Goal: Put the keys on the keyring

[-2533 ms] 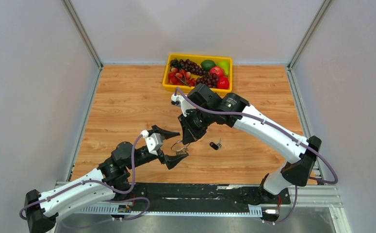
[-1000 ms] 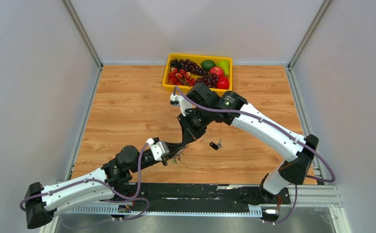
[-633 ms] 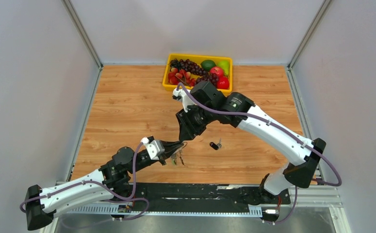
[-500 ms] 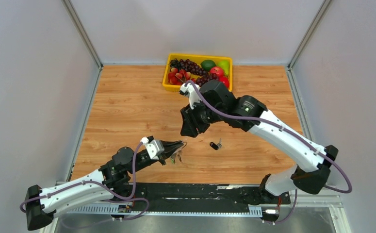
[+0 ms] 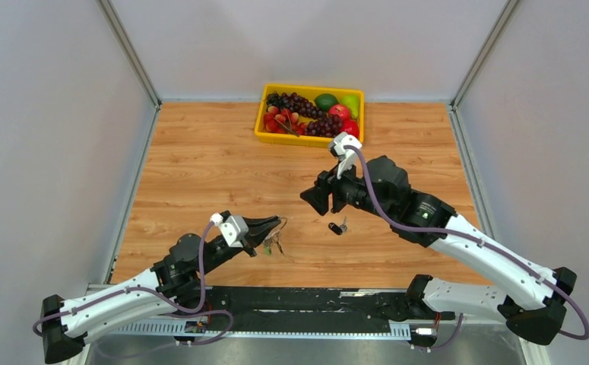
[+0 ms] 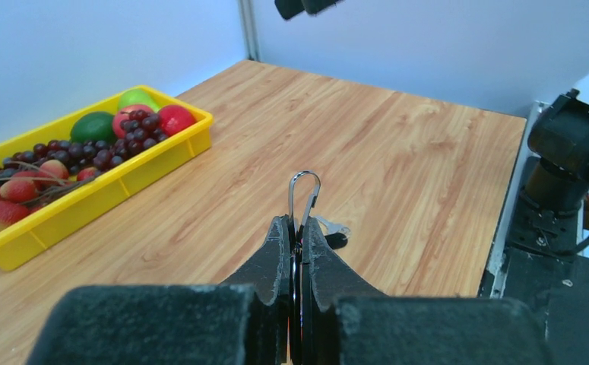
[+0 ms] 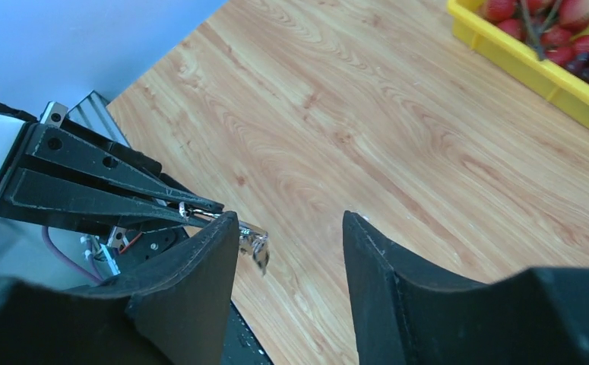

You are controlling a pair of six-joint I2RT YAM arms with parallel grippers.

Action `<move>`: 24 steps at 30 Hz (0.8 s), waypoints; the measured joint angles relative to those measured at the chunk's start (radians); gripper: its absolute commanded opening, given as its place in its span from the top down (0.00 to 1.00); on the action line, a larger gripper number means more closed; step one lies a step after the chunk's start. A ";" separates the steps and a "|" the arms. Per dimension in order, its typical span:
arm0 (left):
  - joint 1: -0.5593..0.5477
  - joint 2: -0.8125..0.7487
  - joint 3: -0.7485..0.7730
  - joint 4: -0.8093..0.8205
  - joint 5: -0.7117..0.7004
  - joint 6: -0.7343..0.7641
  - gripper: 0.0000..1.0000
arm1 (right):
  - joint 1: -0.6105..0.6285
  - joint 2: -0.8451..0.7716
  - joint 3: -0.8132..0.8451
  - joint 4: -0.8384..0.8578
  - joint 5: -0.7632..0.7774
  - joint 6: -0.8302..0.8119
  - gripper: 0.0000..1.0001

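My left gripper (image 5: 275,222) is shut on a silver keyring (image 6: 304,192), whose loop sticks out past the fingertips (image 6: 282,228). Small keys (image 5: 273,245) dangle from the ring well above the table, and they also show in the right wrist view as the keys (image 7: 258,252) beside my left arm's fingers (image 7: 124,190). One loose key with a black head (image 5: 337,226) lies on the wood to the right; the left wrist view shows this black-headed key (image 6: 334,239) behind the ring. My right gripper (image 5: 311,199) hovers above and left of that key, open and empty, apart from the ring.
A yellow tray (image 5: 260,126) of grapes, apples and other fruit stands at the back middle of the table. In the left wrist view the tray (image 6: 86,204) is on the left. Grey walls close off both sides. A black rail runs along the near edge.
My right gripper has opened, let go at the keyring and drawn back up and to the right. The left gripper has shut on the ring, shifted slightly.
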 measured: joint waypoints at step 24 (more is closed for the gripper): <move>0.000 -0.039 -0.013 -0.031 -0.181 -0.185 1.00 | 0.019 0.304 0.140 0.080 -0.379 -0.010 0.57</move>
